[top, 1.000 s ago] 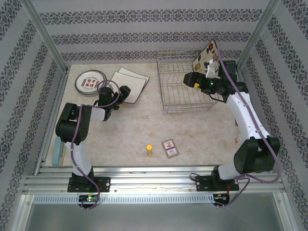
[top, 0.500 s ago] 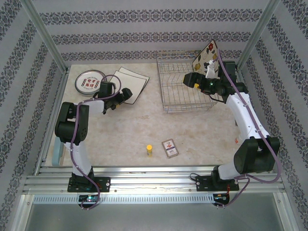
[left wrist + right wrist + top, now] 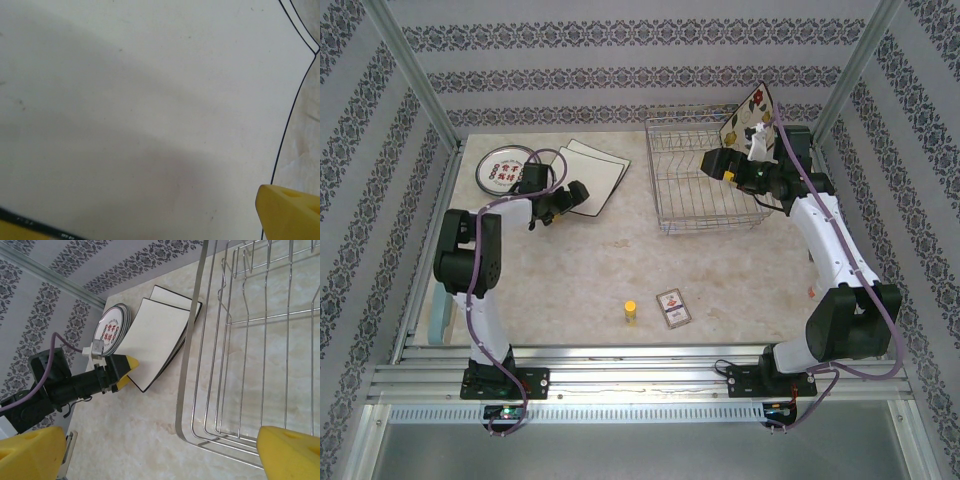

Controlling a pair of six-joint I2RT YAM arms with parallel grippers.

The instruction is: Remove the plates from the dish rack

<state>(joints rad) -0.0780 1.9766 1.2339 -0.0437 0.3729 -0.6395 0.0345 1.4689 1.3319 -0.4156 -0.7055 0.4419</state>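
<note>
The chrome wire dish rack (image 3: 705,175) stands at the back right. One square flowered plate (image 3: 748,118) leans upright at its far right corner. Two square cream plates (image 3: 592,172) lie stacked on the table to the left, beside a stack of round patterned plates (image 3: 503,168). My left gripper (image 3: 573,194) is open at the near left corner of the square plates (image 3: 150,100), with one yellow fingertip (image 3: 290,210) showing. My right gripper (image 3: 718,165) hangs open over the rack (image 3: 240,365), and its view takes in the square plates (image 3: 160,335), the round plates (image 3: 111,327) and the left gripper (image 3: 122,371).
A small yellow cylinder (image 3: 631,311) and a picture card (image 3: 673,307) lie at the front middle of the table. A pale blue object (image 3: 440,312) sits at the left edge. Metal frame posts and papered walls close in the table.
The left arm's forearm has barely moved, while its gripper has turned a little at the corner of the square plates. The right arm has barely shifted.
</note>
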